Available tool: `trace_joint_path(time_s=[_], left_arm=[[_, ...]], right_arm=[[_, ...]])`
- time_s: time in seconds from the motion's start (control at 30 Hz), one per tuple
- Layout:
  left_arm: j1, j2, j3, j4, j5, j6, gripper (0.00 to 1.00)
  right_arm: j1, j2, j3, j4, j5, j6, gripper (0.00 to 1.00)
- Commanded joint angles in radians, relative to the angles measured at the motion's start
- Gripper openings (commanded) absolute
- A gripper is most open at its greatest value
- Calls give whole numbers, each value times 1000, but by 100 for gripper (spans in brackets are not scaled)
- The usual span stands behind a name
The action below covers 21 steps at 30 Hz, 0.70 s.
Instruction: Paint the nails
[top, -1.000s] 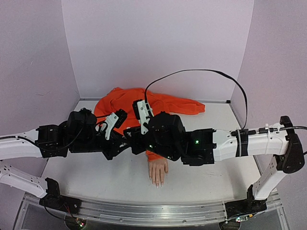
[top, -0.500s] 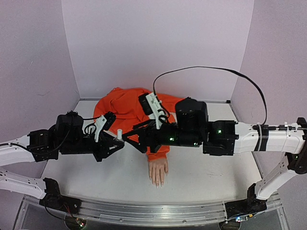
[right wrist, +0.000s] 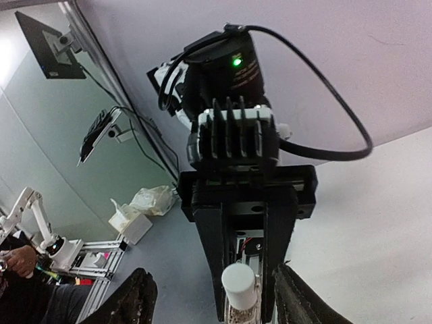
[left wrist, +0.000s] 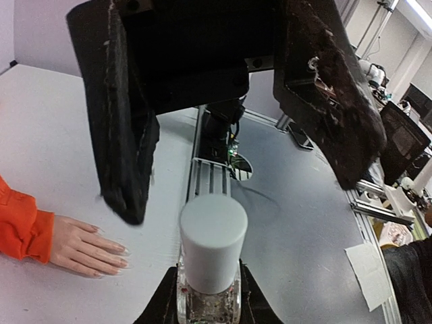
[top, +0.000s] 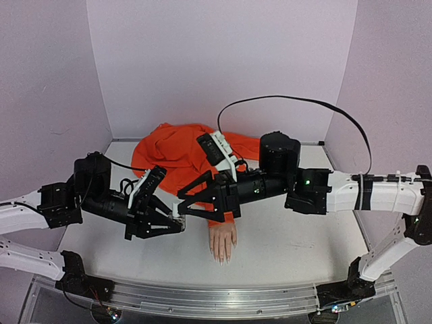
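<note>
The small clear bottle point(left wrist: 209, 300) with a white cap point(left wrist: 212, 246) stands between the fingers of my left gripper point(left wrist: 209, 291), which is shut on its glass body. My right gripper point(top: 196, 210) faces the cap and is open; its two black fingers point(left wrist: 125, 135) hang spread just beyond the cap without touching it. In the right wrist view the cap point(right wrist: 239, 283) shows between the right gripper point(right wrist: 214, 271) pads. The mannequin hand point(top: 223, 241) lies flat, fingers pointing toward the front edge, and its pale nails point(top: 221, 258) point(left wrist: 121, 251) are bare and shiny.
The orange sleeve point(top: 179, 152) is heaped at the back of the white table point(top: 297, 236). A black cable point(top: 297, 101) loops above the right arm. Purple walls close in the back and both sides. The metal rail point(top: 202, 300) runs along the near edge.
My right gripper has opened and its arm has drawn back to the right. My left gripper has carried the bottle lower and closer to the mannequin hand.
</note>
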Motion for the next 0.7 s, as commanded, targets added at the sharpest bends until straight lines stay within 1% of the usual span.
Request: trace_joint_path(time_s=[0.0,0.13,0.2,0.3,0.4,0.5,0.53,0.63,0.67], left_arm=[[-2,45,64,84,133,-14,0],[-3,55,66,92,144,-16,0],[-3,55,65,93,146,-15,0],[-2,56,67,95,148,-10,0],[-3,58,67,95,137,-6,0],[-3,56,64,95,110,-5,0],[-1,53,61,95,97,-3,0],[-2,38,54,94,22,0,0],[-2,30,50,93,-35,0,0]], right_arm=[[3,48,55,139,-157,40,59],[5,67,63,153,-175,43,52],[5,73,65,155,-179,41,45],[6,82,69,161,-190,43,31],[5,91,73,165,-199,47,20],[5,99,75,164,-199,47,3],[6,101,74,165,-198,47,0],[5,105,71,161,-186,45,0],[6,105,69,157,-173,44,0]])
